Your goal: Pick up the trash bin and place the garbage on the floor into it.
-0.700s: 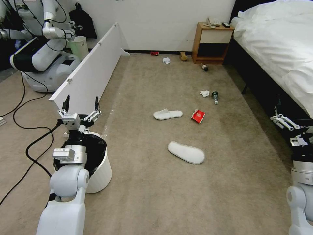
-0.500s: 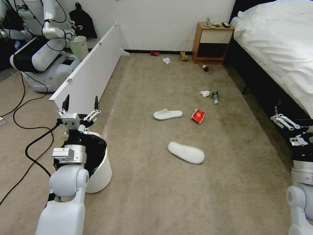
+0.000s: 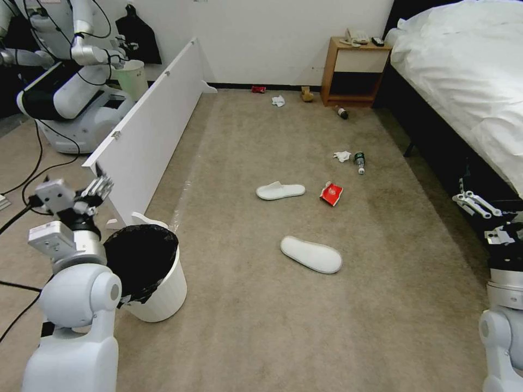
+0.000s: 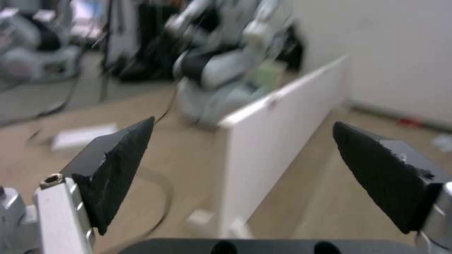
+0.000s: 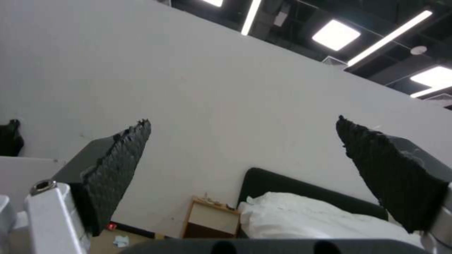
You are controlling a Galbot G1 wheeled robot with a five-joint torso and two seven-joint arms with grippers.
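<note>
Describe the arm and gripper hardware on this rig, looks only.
Both arms have glossy white rounded shells with silver metal wrist sections. The left gripper has a silver linkage frame and a white boxy module at the wrist; its fingers are black, wedge-shaped, textured pads on silver mounts. The right gripper shows the same silver linkage, with matching ribbed black fingers.

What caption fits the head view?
Left gripper open beside the trash bin; slippers and litter on the floor.
</note>
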